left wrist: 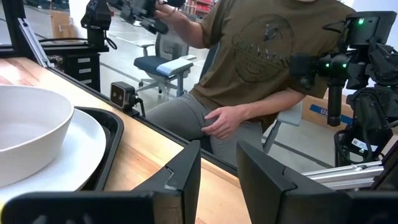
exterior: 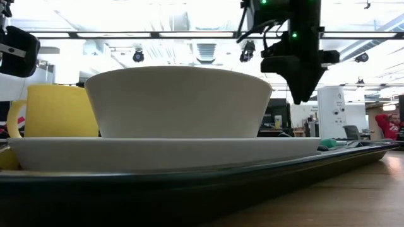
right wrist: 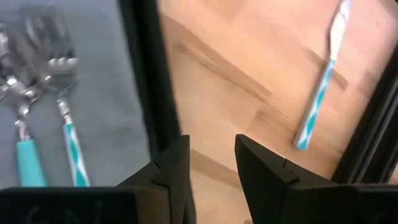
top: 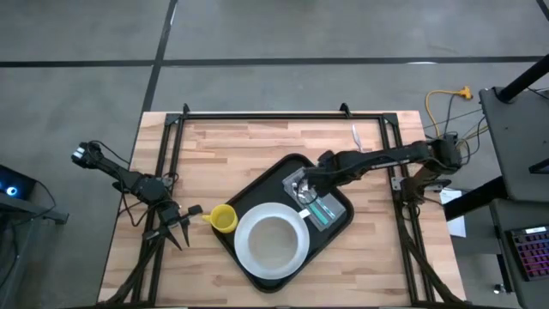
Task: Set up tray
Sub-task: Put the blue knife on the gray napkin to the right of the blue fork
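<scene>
Tray (exterior: pixel 208 180) rim nearest; right gripper (top: pixel 310 178) hovers over it, fingers narrowly parted, empty, cutlery (top: pixel 317 204) laid beside plate (top: pixel 273 245). Left gripper (top: pixel 176 225) parked, narrowly parted.

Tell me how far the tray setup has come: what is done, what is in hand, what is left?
Done: the tray carries a white plate with a bowl on it, a yellow cup at its rim, and a fork and a spoon. In hand: nothing; the right tool hovers open over the cutlery. Left: probably the knife, lying on the wood outside the tray. The left tool waits beside the cup.
</scene>
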